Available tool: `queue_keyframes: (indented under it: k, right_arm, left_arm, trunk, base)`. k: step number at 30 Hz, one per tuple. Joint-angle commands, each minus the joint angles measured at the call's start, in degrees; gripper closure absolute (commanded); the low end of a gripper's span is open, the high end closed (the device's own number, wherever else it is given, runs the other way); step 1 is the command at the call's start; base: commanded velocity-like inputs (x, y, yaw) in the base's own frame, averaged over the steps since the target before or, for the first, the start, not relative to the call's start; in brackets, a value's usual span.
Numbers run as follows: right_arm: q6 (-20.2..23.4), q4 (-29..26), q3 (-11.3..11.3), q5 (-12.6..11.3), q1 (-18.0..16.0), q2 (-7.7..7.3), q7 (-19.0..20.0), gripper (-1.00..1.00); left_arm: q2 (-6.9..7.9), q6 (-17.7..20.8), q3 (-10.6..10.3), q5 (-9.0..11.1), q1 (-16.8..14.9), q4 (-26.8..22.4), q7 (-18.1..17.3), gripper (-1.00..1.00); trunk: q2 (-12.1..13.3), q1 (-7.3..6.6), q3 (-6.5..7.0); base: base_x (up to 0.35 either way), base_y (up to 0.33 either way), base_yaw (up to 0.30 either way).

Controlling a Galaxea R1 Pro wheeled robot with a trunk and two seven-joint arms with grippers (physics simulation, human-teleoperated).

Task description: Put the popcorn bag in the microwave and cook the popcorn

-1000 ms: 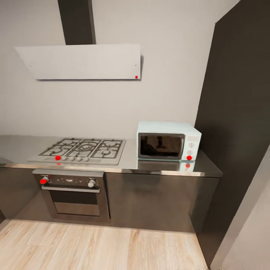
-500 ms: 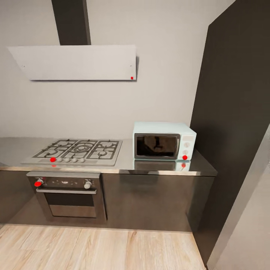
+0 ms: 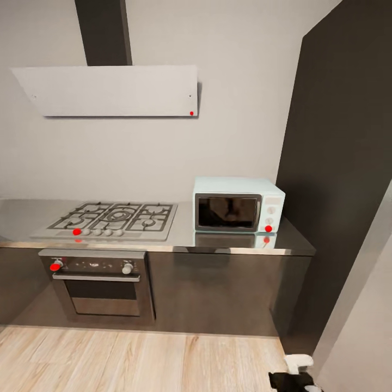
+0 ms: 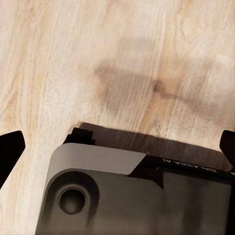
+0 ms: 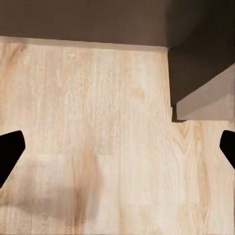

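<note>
Head view: microwave (image 3: 238, 204) sits closed at the countertop's (image 3: 239, 244) right end. Popcorn bag unsighted; judged light, crushable, best gripped at a top fold. Left gripper (image 4: 117, 149) and right gripper (image 5: 117, 149) spread, empty.

Shiny metal, dark glass and pale wood

The countertop (image 3: 228, 243) was smooth grey metal, shiny enough to mirror the microwave (image 3: 238, 204). The microwave looked like smooth mint plastic with a glossy dark glass door. The floor (image 3: 136, 359) was pale, grainy wood. The wall (image 3: 239, 109) looked matt.
</note>
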Motion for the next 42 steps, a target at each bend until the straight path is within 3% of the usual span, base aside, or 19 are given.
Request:
queue_keyframes:
  k: [1, 5, 10, 13, 18, 22, 26, 29, 31, 34, 38, 42]
  right_arm:
    - [4.19, -5.2, 0.01, -0.05, 0.19, 0.0, -0.21, -1.0]
    - [17.05, -18.43, -0.06, -0.5, -0.81, 0.0, -0.33, -1.0]
    - [29.37, -31.9, -0.11, -0.43, -7.68, 0.0, -0.74, -1.0]
    - [32.76, -33.59, -0.21, -0.44, -13.56, 0.0, -0.76, -1.0]
    - [35.06, -33.94, -0.32, -0.14, -27.01, -0.08, -1.93, -1.0]
    - [36.85, -33.96, -0.39, -0.03, -33.39, -0.18, -2.48, -1.0]
    - [34.76, -33.89, -0.55, 0.23, -35.73, 0.07, -2.82, -1.0]
    - [25.66, -32.48, -0.52, -0.13, -35.75, 0.23, -3.24, -1.0]
    - [19.77, -27.83, -0.58, -0.28, -35.57, 1.23, -3.88, -1.0]
    - [14.58, -24.54, -0.6, -0.28, -35.52, 1.8, -4.12, -1.0]
    - [12.79, -21.97, -0.6, -0.35, -35.51, 1.92, -5.02, -1.0]
    - [8.81, -15.27, -0.61, -0.37, -35.51, 1.67, -5.46, -1.0]
  left_arm:
    - [-0.02, -0.24, -0.48, 0.58, -0.04, 0.08, -0.1, -1.0]
    - [0.0, -0.25, -0.48, 0.58, -0.06, 0.08, -0.1, -1.0]
    - [-0.08, -0.25, -0.48, 0.5, -0.05, 0.08, -0.02, -1.0]
    - [-0.12, -0.25, -0.48, 0.5, -0.04, 0.08, -0.01, -1.0]
    - [-0.43, -0.33, -0.56, 0.11, -0.03, 0.0, -0.01, -1.0]
    - [-0.44, -0.3, -0.59, -0.08, -0.04, 0.04, -0.01, -1.0]
    - [-0.46, -0.32, -0.65, -0.24, -0.06, 0.04, -0.06, -1.0]
    - [-0.46, -0.33, -0.66, -0.25, -0.05, 0.05, -0.09, -1.0]
    - [-0.42, -0.31, -0.66, -0.22, -0.05, 0.04, -0.1, -1.0]
    - [-0.46, -0.29, -0.66, -0.27, -0.04, 0.05, -0.1, -1.0]
    - [-0.42, -0.33, -0.66, -0.29, -0.03, 0.03, -0.08, -1.0]
    - [-0.4, -0.34, -0.66, -0.22, -0.07, 0.01, -0.02, -1.0]
  trunk:
    - [-0.04, 0.0, -0.08]
    - [-0.04, 0.0, -0.08]
    - [-0.04, 0.0, -0.08]
    - [-0.04, 0.0, -0.08]
    - [-0.04, 0.0, -0.08]
    - [-0.04, 0.0, -0.08]
    - [-0.04, 0.0, -0.08]
    - [-0.04, 0.0, -0.08]
    - [-0.04, 0.0, -0.08]
    - [-0.04, 0.0, -0.08]
    - [-0.04, 0.0, -0.08]
    - [-0.04, 0.0, -0.08]
  base:
    - [0.0, 0.0, 0.0]
    - [0.0, 0.0, 0.0]
    - [0.0, 0.0, 0.0]
    - [0.0, 0.0, 0.0]
    - [0.0, 0.0, 0.0]
    - [0.0, 0.0, 0.0]
    - [0.0, 0.0, 0.0]
    - [0.0, 0.0, 0.0]
    - [0.0, 0.0, 0.0]
    - [0.0, 0.0, 0.0]
    - [0.0, 0.0, 0.0]
    - [0.0, 0.0, 0.0]
